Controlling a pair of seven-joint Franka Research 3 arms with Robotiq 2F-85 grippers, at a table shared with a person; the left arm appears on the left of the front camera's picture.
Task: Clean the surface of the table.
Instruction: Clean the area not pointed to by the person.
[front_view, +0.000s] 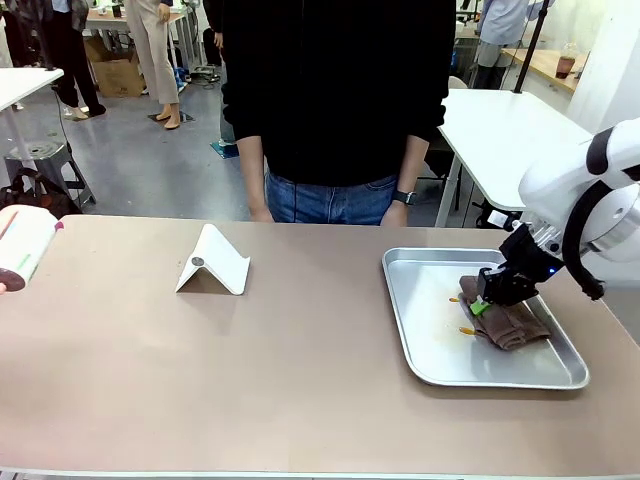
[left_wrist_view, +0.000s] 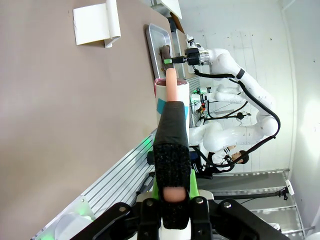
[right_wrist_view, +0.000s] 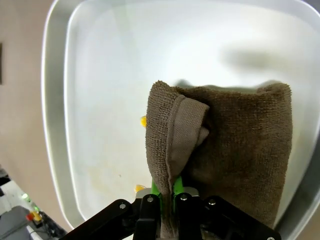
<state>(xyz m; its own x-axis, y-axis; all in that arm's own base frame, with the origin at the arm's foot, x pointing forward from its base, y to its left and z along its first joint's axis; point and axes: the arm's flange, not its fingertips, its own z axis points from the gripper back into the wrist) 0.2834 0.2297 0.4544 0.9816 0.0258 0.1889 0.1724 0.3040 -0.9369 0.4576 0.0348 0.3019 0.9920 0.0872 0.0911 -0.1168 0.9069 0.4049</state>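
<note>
The table (front_view: 200, 380) has a wide brownish-taupe top. On its right part lies a silver tray (front_view: 420, 340) with a crumpled brown towel (front_view: 515, 325) in it. My right gripper (front_view: 487, 303) is down in the tray, shut on a fold of the towel (right_wrist_view: 225, 145); the right wrist view has the cloth pinched between the fingers (right_wrist_view: 167, 197). My left gripper (left_wrist_view: 174, 125) is shut on the pink handle of a white roller (left_wrist_view: 172, 92). The roller (front_view: 22, 248) hangs over the table's left edge.
A white folded stand (front_view: 213, 262) sits left of the table's middle. Small orange bits (front_view: 466, 330) lie in the tray beside the towel. A person in black (front_view: 335, 110) stands at the far edge, hands at their sides. White-topped tables stand behind.
</note>
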